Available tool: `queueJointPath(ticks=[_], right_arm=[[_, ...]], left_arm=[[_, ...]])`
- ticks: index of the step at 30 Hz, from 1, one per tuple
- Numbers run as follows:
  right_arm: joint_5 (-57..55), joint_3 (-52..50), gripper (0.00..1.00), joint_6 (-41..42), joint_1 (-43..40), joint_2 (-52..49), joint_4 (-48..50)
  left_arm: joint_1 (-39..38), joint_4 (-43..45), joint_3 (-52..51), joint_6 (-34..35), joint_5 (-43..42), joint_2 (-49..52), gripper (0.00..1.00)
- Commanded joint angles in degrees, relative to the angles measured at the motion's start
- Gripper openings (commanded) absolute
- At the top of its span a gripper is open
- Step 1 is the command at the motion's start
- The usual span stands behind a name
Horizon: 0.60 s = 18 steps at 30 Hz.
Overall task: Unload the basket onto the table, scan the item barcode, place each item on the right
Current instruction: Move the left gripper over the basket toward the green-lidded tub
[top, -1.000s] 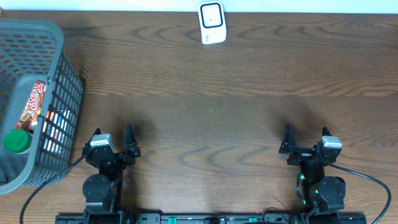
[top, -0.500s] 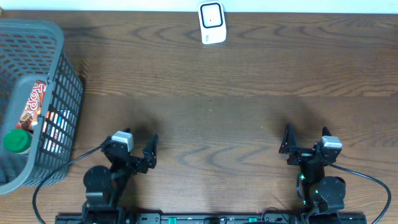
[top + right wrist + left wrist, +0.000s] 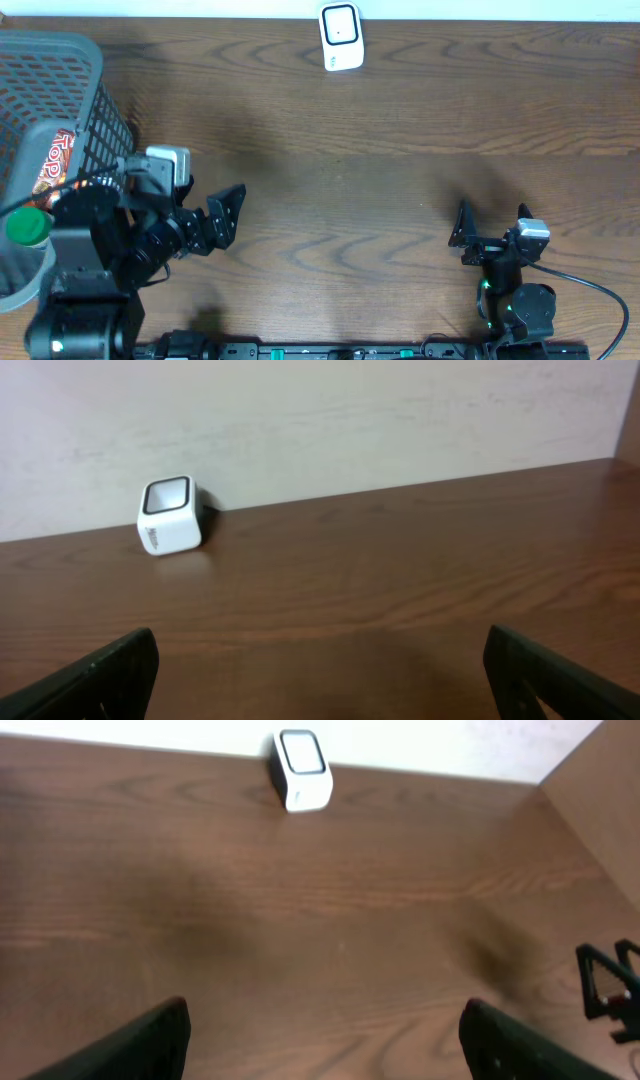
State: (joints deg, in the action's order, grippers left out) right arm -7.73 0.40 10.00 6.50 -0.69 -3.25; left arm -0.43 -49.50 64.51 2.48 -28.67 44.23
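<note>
One scanner [image 3: 341, 37], one basket [image 3: 103, 150]; left gripper [image 3: 322, 1045] and right gripper [image 3: 491, 222] both gape empty.

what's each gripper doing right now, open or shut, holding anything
left gripper: open, holding nothing
right gripper: open, holding nothing

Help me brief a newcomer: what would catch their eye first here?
The grey mesh basket at the left edge, holding a red snack packet and a green-capped bottle. Next, the white scanner at the far edge, and the left gripper raised beside the basket, jaws open.
</note>
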Motion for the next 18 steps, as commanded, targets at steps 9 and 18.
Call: queueJointPath(ticks=[9, 18], right_arm=[[-0.3, -0.1, 0.99, -0.6, 0.0, 0.4, -0.2], [-0.3, -0.1, 0.99, -0.6, 0.0, 0.4, -0.2]], left_arm=[[0.2, -1.5, 5.7, 4.6, 5.7, 4.4, 0.86], [4.5, -11.8, 30.9, 17.1, 29.1, 16.7, 0.86]])
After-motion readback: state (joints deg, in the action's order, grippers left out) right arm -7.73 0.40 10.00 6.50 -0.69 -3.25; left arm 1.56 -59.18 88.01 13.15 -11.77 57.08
